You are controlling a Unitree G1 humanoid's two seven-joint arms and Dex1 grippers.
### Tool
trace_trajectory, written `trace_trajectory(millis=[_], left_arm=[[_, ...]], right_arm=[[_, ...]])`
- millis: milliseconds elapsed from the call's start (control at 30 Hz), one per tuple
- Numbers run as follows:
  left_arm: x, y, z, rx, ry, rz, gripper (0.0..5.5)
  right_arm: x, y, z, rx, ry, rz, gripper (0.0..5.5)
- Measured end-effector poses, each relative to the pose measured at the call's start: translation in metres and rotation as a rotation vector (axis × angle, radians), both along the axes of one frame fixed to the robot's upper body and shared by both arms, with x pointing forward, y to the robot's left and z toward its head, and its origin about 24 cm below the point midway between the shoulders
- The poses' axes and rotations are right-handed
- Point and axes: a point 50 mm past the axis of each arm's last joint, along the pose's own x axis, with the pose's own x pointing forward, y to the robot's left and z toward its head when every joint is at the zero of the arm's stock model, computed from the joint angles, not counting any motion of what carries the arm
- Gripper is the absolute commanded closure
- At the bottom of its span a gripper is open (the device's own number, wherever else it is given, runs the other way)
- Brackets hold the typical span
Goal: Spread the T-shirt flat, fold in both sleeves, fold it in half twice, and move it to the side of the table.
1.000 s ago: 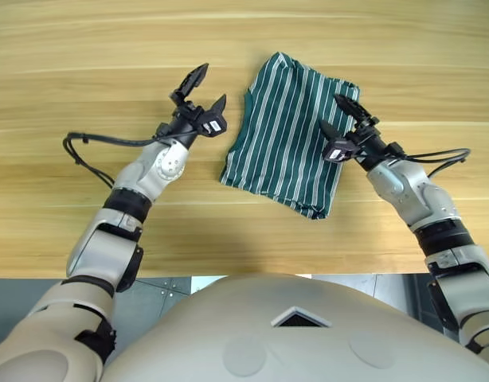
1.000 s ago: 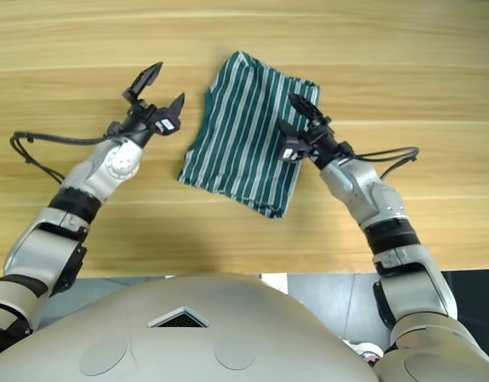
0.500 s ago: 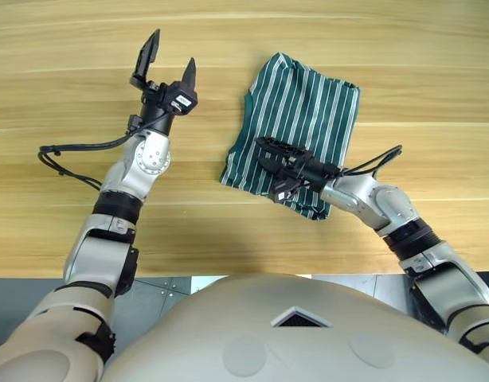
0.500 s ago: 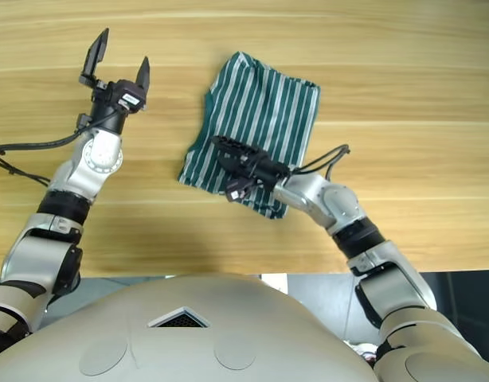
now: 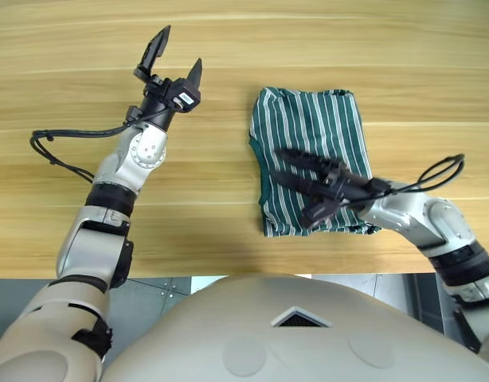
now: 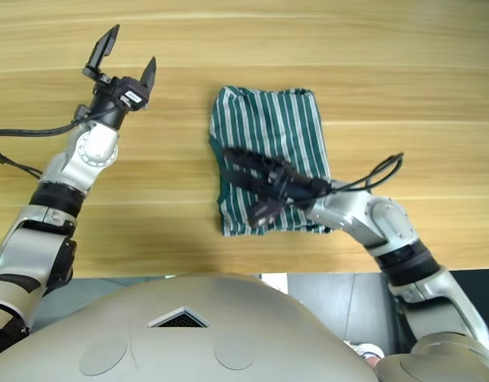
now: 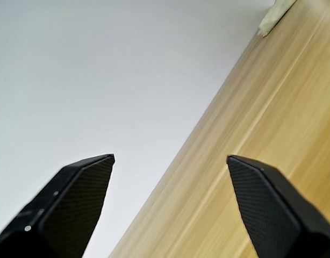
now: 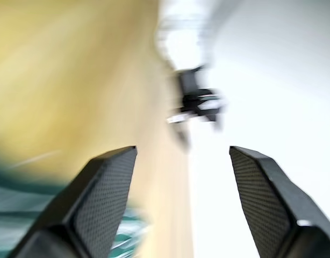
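Observation:
The green T-shirt with white stripes [image 5: 312,135] lies folded into a small rectangle on the wooden table [image 5: 228,199], right of centre and near the front edge. My right gripper [image 5: 296,187] lies low over the shirt's near left part, open, its fingers pointing left across the cloth; nothing is held. In the right wrist view the gripper [image 8: 183,149] is open, with a strip of green cloth [image 8: 25,242] beneath it. My left gripper [image 5: 181,49] is raised over bare wood, well left of the shirt, open and holding nothing. Its own wrist view shows the left gripper [image 7: 171,157] spread above the table [image 7: 272,123].
A black cable [image 5: 57,151] loops from the left arm over the table's left side. Another cable [image 5: 444,169] arcs behind the right wrist. The table's front edge [image 5: 189,275] runs just below the shirt. Bare wood stretches behind and to both sides.
My right gripper swung from the shirt's right edge down across its near left part. The shirt turned square to the table edge and slid nearer. My left gripper lifted away to the left.

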Motion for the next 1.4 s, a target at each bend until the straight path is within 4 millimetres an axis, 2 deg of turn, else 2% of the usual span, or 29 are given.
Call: trace_trajectory(millis=[100, 133, 200, 300, 433, 533, 700, 867, 1000, 1267, 1400], left_arm=[[-0.039, 0.001, 0.010, 0.030, 0.029, -0.265, 1.62], [-0.063, 0.005, 0.010, 0.066, 0.095, -0.367, 1.62], [-0.097, 0.007, 0.005, 0.149, 0.230, -0.495, 1.62], [-0.163, 0.000, -0.002, 0.281, 0.511, -0.735, 1.62], [-0.194, -0.005, -0.010, 0.353, 0.705, -0.859, 1.62], [-0.192, -0.012, -0.025, 0.425, 0.735, -0.885, 1.62], [-0.167, -0.041, -0.032, 0.457, 0.557, -0.874, 1.62], [-0.147, -0.054, -0.038, 0.449, 0.446, -0.822, 1.62], [-0.153, -0.061, -0.042, 0.415, 0.459, -0.875, 1.62], [-0.158, -0.062, -0.043, 0.410, 0.476, -0.938, 1.62], [-0.153, -0.064, -0.042, 0.424, 0.453, -0.945, 1.62]], right_arm=[[0.019, -0.027, 0.024, 0.146, -0.031, -0.180, 2.33], [0.023, -0.038, 0.028, 0.166, -0.035, -0.233, 2.33], [0.029, -0.053, 0.028, 0.173, -0.025, -0.307, 2.33], [0.050, -0.087, 0.022, 0.140, 0.004, -0.472, 2.33], [0.075, -0.102, 0.026, 0.110, -0.025, -0.548, 2.33], [0.084, -0.101, 0.030, 0.087, -0.046, -0.541, 2.33], [0.084, -0.098, 0.030, 0.079, -0.052, -0.517, 2.33], [0.079, -0.107, 0.027, 0.070, -0.041, -0.546, 2.33], [0.079, -0.111, 0.025, 0.072, -0.034, -0.568, 2.33], [0.082, -0.116, 0.021, 0.078, -0.025, -0.599, 2.33], [0.083, -0.116, 0.017, 0.080, -0.013, -0.605, 2.33]])
